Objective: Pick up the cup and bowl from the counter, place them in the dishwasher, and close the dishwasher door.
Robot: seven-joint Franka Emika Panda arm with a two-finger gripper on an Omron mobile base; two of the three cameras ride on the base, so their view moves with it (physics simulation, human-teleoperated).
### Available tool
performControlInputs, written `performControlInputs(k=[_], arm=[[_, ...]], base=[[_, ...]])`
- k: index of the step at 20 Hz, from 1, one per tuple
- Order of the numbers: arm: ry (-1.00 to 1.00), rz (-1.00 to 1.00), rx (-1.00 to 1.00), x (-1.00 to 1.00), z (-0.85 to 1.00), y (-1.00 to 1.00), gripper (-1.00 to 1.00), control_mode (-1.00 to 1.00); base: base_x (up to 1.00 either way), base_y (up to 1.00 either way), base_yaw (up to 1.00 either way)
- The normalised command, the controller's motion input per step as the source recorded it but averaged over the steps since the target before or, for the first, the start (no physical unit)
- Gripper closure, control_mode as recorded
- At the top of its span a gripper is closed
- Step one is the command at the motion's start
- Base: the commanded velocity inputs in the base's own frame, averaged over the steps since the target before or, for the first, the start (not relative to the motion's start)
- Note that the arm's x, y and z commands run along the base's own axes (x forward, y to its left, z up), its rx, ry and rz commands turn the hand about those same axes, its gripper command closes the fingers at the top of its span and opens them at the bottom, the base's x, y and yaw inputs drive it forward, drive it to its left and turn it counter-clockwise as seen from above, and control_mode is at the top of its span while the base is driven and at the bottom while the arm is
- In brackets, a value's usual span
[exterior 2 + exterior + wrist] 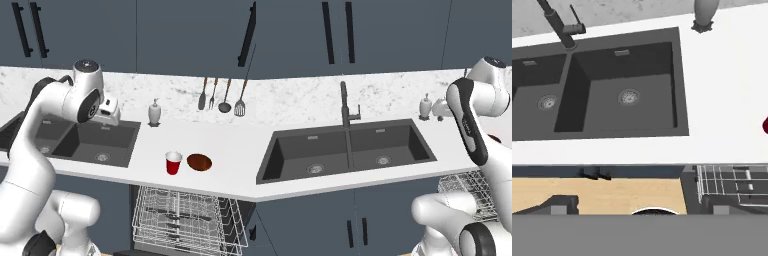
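The red cup [173,163] stands upright on the white counter [220,137], right of the sink. The reddish-brown bowl [199,162] sits just to its right, a small gap between them. A sliver of red, the cup [766,125], shows at the right edge of the hand view. My gripper [109,120] hangs in front of the counter's edge, before the right basin of the sink, well left of the cup, open with nothing between its fingers. Below the counter, the dishwasher's wire rack [185,212] is pulled out; the dishwasher door is folded down open below it.
A dark double sink [95,140] with a tall faucet [345,105] takes up the counter's left part. A white soap bottle [154,112] stands behind the sink's right corner. Several utensils [220,97] hang on the back wall at right. Blue-grey cabinets [356,220] run under the counter.
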Motion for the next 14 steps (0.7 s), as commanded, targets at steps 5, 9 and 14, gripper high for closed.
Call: performControlInputs(k=[5,9,14], arm=[[-0.01,-0.04,0.01,0.00,-0.02,-0.05,-1.00,-1.00],[0.19,-0.11,0.00,0.00,-0.23,-0.23,-1.00,-1.00],[0.18,-0.11,-0.04,0.00,-0.54,-0.45,-1.00,-1.00]], base=[[0.00,0.00,0.00],[0.00,0.00,0.00],[0.00,0.00,0.00]])
